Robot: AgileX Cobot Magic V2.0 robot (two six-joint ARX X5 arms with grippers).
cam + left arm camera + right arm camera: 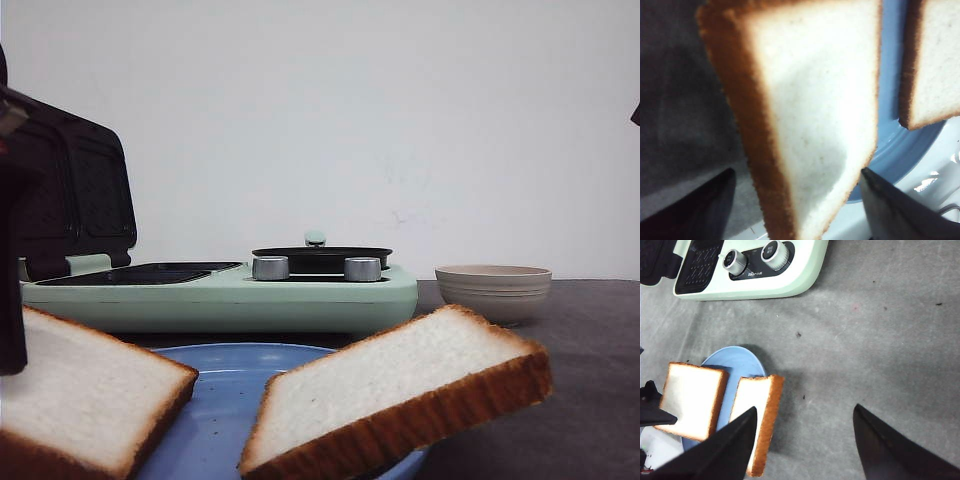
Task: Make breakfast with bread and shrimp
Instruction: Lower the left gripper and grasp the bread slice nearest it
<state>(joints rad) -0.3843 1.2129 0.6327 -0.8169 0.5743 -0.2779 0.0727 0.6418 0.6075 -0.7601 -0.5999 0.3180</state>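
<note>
Judging from the left wrist view, the near slice of bread [815, 115] sits between the left fingers [890, 210], which stand wide on either side of its lower corner; whether they touch it is hard to say, since the view is blurred and very close. The second slice [935, 60] lies just beyond, tilted on the rim of the blue plate [890, 150].

The right gripper [805, 445] hovers over bare grey bench [880, 340] with its fingers spread and nothing between them, the tilted slice just beside its nearer finger.

The risk lies in the soft crumb. Closing on a corner could crush or tear it, and a slice gripped so near its edge may droop and slip out on the way to the open green sandwich maker [230, 290]. A clumsy lift could also nudge the second slice off the plate, as it already overhangs the rim.

No shrimp can be made out; the beige bowl [494, 290] stands well apart from both grippers, its contents hidden.
</note>
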